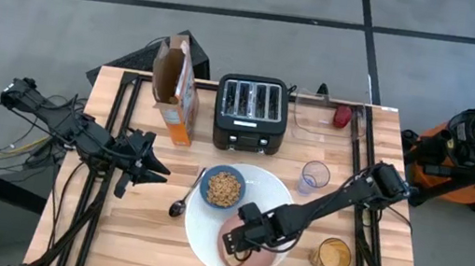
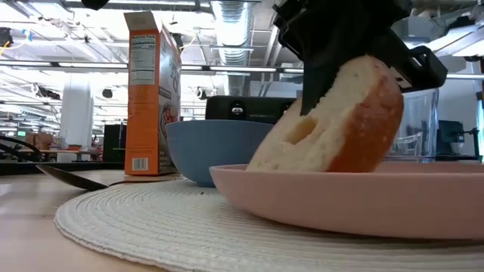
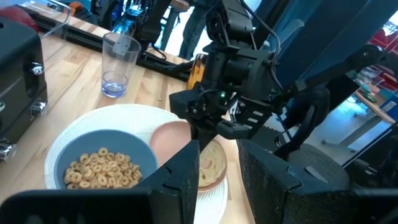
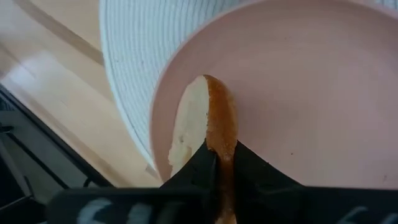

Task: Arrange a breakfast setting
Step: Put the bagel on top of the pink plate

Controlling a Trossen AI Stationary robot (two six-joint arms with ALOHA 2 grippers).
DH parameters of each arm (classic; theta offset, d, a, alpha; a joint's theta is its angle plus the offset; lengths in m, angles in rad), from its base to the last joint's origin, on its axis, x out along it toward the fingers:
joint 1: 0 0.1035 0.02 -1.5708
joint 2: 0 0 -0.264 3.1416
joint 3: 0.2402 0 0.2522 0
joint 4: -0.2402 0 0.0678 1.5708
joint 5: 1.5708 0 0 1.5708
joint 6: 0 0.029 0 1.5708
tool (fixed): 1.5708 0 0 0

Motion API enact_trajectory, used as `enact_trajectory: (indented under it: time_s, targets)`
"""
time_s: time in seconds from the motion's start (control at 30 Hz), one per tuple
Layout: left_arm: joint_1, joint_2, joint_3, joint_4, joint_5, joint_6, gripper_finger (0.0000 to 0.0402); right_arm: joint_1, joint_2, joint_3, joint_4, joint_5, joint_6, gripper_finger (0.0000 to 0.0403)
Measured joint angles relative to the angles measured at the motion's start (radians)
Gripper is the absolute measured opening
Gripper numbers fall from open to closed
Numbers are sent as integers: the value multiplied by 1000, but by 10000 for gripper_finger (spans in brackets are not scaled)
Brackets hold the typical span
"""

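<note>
A big white round plate lies on the table's near middle. On it stand a small blue bowl of cereal rings and a pink saucer. My right gripper is over the saucer, shut on a round toasted bread slice. A metal spoon lies left of the plate and a clear purplish tumbler stands to its far right. The orange cereal box stands at the back. My left gripper hovers left of the plate, open, with nothing between its fingers. My right gripper pinches the bread by its upper rim, one finger on each flat face, across its thickness. The fingers come from above, slanting down. The slice stands on edge, tilted, with its lower rim on the pink saucer.
A black four-slot toaster stands behind the plate beside the cereal box. An amber glass stands right of the plate near the front. A clear tray with a red thing in it lies at the back right. Bare wood shows at the front left.
</note>
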Motion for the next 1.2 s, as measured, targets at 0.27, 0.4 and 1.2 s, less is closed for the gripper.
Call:
enact_trajectory:
  time_s: [0.27,0.4,1.2]
  targets:
    - [0,0,0,-1,0,-1,100,-11,-1,0,-5,-3,-27,65]
    - [0,0,0,-1,0,-1,100,-11,-1,0,-5,-3,-43,76]
    - [0,-81,0,-139,131,138,100,-30,-1,0,-59,-74,-50,207]
